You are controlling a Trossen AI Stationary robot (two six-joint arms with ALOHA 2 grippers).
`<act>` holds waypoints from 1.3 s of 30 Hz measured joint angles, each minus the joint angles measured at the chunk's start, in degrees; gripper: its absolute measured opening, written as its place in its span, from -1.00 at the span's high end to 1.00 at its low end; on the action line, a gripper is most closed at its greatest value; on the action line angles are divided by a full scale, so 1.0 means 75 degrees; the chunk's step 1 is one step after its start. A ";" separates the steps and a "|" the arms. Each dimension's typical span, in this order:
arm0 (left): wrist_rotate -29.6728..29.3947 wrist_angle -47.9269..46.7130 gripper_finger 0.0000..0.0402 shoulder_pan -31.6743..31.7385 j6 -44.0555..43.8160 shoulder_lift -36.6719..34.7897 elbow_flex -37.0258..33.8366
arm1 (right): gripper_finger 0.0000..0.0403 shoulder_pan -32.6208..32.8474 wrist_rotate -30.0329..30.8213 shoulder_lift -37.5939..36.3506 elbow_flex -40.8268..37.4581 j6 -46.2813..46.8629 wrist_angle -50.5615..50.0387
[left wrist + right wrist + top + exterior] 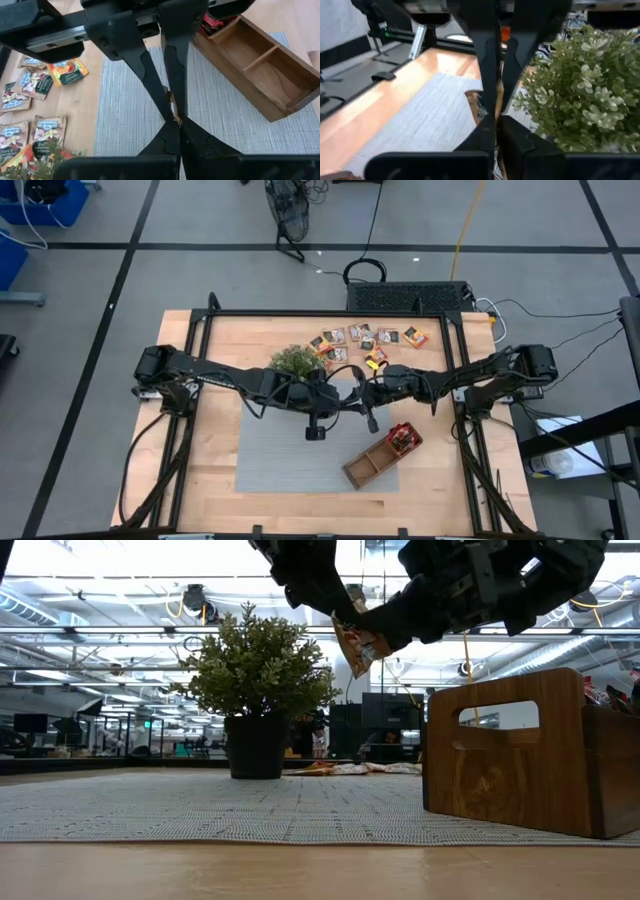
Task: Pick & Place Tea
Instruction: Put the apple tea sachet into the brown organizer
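Observation:
Above the grey mat (290,450), my two grippers meet tip to tip on one tea sachet (357,642), orange and brown, which hangs in the air. My left gripper (331,407) comes from the table's left and my right gripper (372,388) from its right; both are shut on the sachet. More tea sachets (365,338) lie flat on the wood at the far edge. The brown wooden tray (380,455) stands on the mat's near right corner, with red sachets (403,440) in its far compartment. My left gripper pinches the sachet's upper part (347,630) between its two fingertips (170,131), slanting down from the table's left. The sachet is clear of the mat and hangs tilted below the tips. My right gripper pinches the same sachet by its other side (375,640), its fingers (487,131) coming nearly level from the table's right. Its tips stand against my left gripper's tips. In the left wrist view the sachet shows only edge-on.
A small potted plant (293,362) stands at the mat's far edge, just behind the two grippers. The tray's two near compartments (260,65) hold nothing. Bare mat lies to the left of the tray.

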 joint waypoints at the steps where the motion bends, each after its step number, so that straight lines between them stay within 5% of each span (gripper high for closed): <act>1: 0.0012 -0.0004 0.99 0.0002 -0.0024 -0.0003 0.0000 | 0.99 0.0000 0.0024 -0.0003 -0.0002 -0.0056 -0.0027; 11: 0.0075 0.0159 0.77 -0.0093 -0.0223 -0.0143 0.0000 | 1.00 0.0200 0.0194 -0.0545 0.0012 -0.0395 -0.0741; 17: 0.0067 0.0223 0.63 -0.0116 -0.0192 -0.0220 0.0000 | 1.00 0.0576 0.1241 -0.0846 0.0009 -0.0381 -0.1605; 26: -0.0502 0.0264 0.62 -0.0100 0.0078 -0.0459 0.0009 | 1.00 0.2682 0.2352 -0.2440 -0.0013 0.1578 -0.4646; 32: -0.0578 0.0411 0.68 -0.0065 0.0286 -0.0458 0.0006 | 1.00 0.4166 0.3618 -0.2690 -0.0514 0.3165 -0.4766; 39: -0.0581 0.0685 0.75 -0.0053 0.0263 -0.0455 0.0006 | 1.00 0.4873 0.5069 -0.2235 -0.0885 0.3896 -0.4439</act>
